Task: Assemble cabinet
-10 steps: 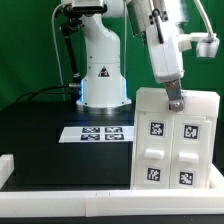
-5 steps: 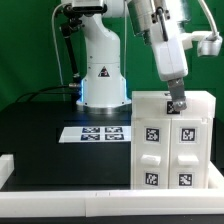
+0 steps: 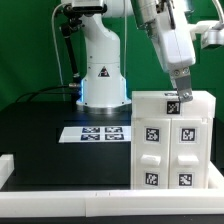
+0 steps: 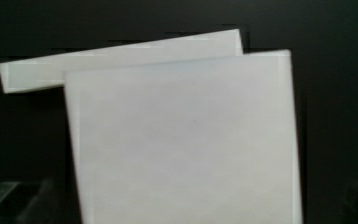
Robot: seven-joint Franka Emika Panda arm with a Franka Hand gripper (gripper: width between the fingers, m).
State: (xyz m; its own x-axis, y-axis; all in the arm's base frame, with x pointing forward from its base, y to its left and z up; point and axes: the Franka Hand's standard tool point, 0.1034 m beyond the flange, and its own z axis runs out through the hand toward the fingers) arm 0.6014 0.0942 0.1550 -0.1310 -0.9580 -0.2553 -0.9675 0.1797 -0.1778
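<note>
Cabinet [image 3: 173, 140]: white, upright on the black bench [image 3: 45, 140], beside the marker board [image 3: 95, 133] on the exterior view's right; tagged panelled front faces the camera.
Jaws [image 3: 184, 97]: at the cabinet's top edge; grip state unclear.
Wrist view: plain white cabinet panels [image 4: 185, 150].

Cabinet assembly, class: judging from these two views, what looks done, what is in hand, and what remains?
Done: the cabinet stands upright on the black table as a closed white box, two tagged door fronts in place. In hand: the pincer is at its top edge; its grip is not visible. The wrist view shows only plain white panels. Left: unclear; no loose parts are visible.
</note>
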